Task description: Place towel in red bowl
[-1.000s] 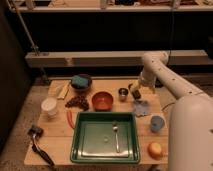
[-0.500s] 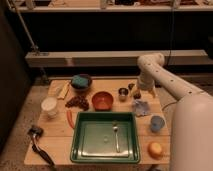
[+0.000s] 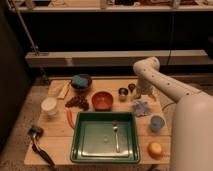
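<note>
The red bowl (image 3: 102, 100) stands empty in the middle of the wooden table (image 3: 54, 129), just behind the green tray. The towel (image 3: 141, 107) is a crumpled pale blue-grey cloth lying on the table to the right of the bowl. The white arm reaches in from the right and bends down over the table's right side. My gripper (image 3: 137, 94) hangs at its end just above and behind the towel, next to a small metal cup (image 3: 122, 93). The towel lies crumpled on the table.
A green tray (image 3: 75, 136) with a spoon (image 3: 116, 135) fills the front centre. A blue cup (image 3: 157, 123) and an orange fruit (image 3: 155, 149) sit at the right. A dark bowl with a teal sponge (image 3: 80, 81), grapes (image 3: 76, 102), a white cup (image 3: 49, 106) and a black brush (image 3: 40, 146) are on the left.
The end of the arm has dropped a little toward the towel on the table's right side. The towel and the bowl have not moved.
</note>
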### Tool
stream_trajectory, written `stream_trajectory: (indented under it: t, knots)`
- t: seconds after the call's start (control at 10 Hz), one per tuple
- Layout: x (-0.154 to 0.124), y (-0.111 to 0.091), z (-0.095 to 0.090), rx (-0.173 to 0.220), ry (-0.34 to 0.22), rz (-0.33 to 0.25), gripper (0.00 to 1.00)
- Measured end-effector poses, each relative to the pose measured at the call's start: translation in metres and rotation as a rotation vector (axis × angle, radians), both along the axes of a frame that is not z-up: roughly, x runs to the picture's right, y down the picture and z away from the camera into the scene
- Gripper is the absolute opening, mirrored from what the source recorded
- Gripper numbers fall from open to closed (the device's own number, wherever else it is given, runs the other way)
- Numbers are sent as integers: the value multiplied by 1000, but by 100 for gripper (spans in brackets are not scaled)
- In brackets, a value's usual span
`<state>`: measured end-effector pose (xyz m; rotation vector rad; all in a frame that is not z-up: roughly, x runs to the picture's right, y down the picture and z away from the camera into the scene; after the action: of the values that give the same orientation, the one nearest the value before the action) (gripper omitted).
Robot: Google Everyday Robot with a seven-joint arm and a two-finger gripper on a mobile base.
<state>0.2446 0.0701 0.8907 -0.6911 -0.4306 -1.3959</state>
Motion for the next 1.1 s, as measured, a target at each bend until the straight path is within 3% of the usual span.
stream_trajectory:
  t: [0.4, 0.7, 1.1]
  knots:
    - [9, 9, 10, 33, 21, 42, 80]
    - [19, 11, 13, 64, -67, 143, 80]
    - [17, 12, 17, 57, -95, 149, 80]
